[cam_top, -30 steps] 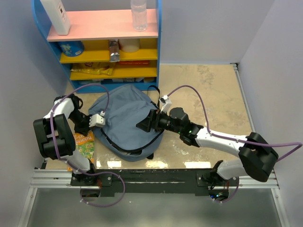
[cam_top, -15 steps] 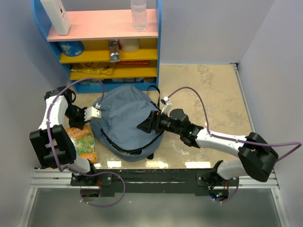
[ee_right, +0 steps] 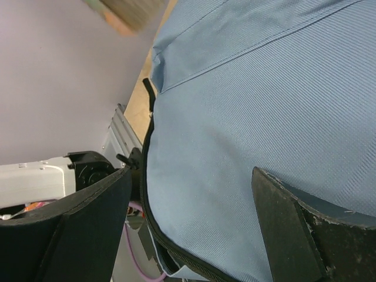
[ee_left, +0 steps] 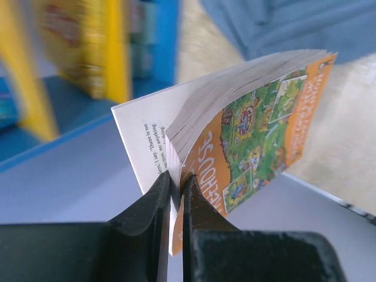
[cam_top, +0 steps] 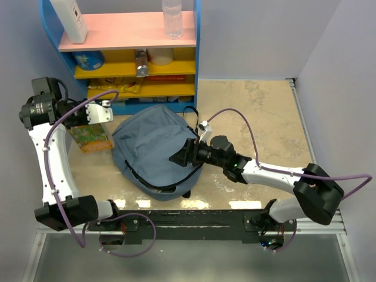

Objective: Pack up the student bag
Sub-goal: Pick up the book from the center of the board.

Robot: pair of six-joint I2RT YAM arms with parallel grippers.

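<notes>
The student bag (cam_top: 154,147), a rounded slate-blue backpack with a black zipper (ee_right: 147,200), lies in the middle of the table. My right gripper (cam_top: 179,154) hovers open over the bag's near right side. In the right wrist view its fingers straddle the blue fabric (ee_right: 247,88) without pinching it, right gripper (ee_right: 191,176). My left gripper (cam_top: 89,122) is raised at the far left, shut on an orange and green picture book (cam_top: 91,136). In the left wrist view the left gripper (ee_left: 176,179) pinches the book (ee_left: 252,123) at its cover and pages, and the book hangs fanned open.
A blue shelf unit (cam_top: 135,64) with a pink top and yellow shelves stands at the back left, close behind the raised book. A clear bottle (cam_top: 171,17) and a white bottle (cam_top: 70,17) stand on top. Grey walls close both sides.
My left arm has lifted the book off the table beside the bag and swung it up and back toward the shelf. The right gripper has stayed over the bag.
</notes>
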